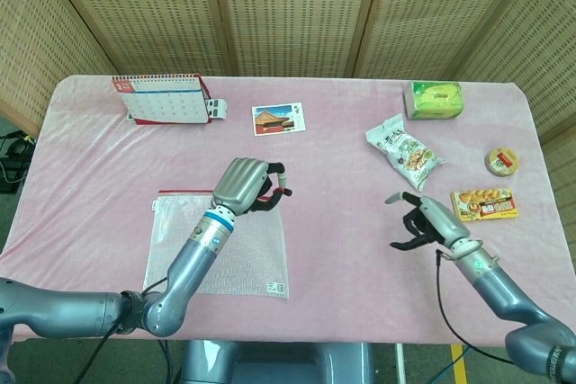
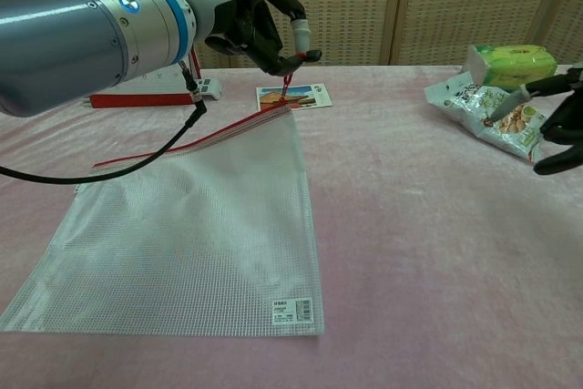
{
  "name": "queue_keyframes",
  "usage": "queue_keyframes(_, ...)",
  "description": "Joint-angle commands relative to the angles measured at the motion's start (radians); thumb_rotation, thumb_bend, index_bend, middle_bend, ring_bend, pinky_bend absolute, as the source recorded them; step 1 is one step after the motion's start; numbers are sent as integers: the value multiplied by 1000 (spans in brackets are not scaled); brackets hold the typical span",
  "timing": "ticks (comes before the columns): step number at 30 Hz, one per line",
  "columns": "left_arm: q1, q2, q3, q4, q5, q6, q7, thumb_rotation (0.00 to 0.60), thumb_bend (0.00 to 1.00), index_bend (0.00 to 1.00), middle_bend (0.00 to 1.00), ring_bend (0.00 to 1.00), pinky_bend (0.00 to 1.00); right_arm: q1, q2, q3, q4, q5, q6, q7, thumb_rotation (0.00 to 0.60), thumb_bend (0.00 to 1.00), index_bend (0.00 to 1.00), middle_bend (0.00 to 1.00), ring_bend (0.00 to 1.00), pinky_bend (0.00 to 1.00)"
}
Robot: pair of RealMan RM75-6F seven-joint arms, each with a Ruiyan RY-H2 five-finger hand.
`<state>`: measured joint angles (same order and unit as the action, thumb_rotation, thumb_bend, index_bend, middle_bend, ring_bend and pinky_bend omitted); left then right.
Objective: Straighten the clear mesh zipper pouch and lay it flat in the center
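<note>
The clear mesh zipper pouch (image 1: 225, 245) with a red zip edge lies left of the table's middle. Its top right corner is lifted off the pink cloth. My left hand (image 1: 247, 186) holds that corner up, pinching the red zipper pull (image 2: 287, 81) between thumb and finger. In the chest view the left hand (image 2: 260, 20) hangs high above the pouch (image 2: 200, 234), whose lower part rests flat on the cloth. My right hand (image 1: 421, 220) hovers right of centre with its fingers spread and holds nothing. It shows at the right edge of the chest view (image 2: 557, 125).
A desk calendar (image 1: 162, 96) stands at the back left, with a postcard (image 1: 278, 119) near it. A snack bag (image 1: 404, 150), a green pack (image 1: 434, 99), a small round tin (image 1: 502, 161) and an orange packet (image 1: 484, 203) lie on the right side.
</note>
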<state>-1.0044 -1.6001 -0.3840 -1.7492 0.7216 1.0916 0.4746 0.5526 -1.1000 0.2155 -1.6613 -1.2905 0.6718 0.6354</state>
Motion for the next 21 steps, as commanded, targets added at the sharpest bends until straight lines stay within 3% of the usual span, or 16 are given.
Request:
queue_keyframes(1,-1,-2,1,3,9,1,-9,600,694,854,999,924,1000,51,-26,31,-30,44,-56,36,600,0,313,949,970,1000)
queue_keyframes(9,8,-26,-3,13,64,19,-75,600,693,856,999,925,1000,138,-116,60,-35,203,-104,-10,600,0,333,958,980,1000)
queue_keyframes(21,9,-66,-12,62,76,-9,-164,600,690,860,999,926,1000,251,-264,69,-2,509,-27,-185,600,0,391,958,980,1000)
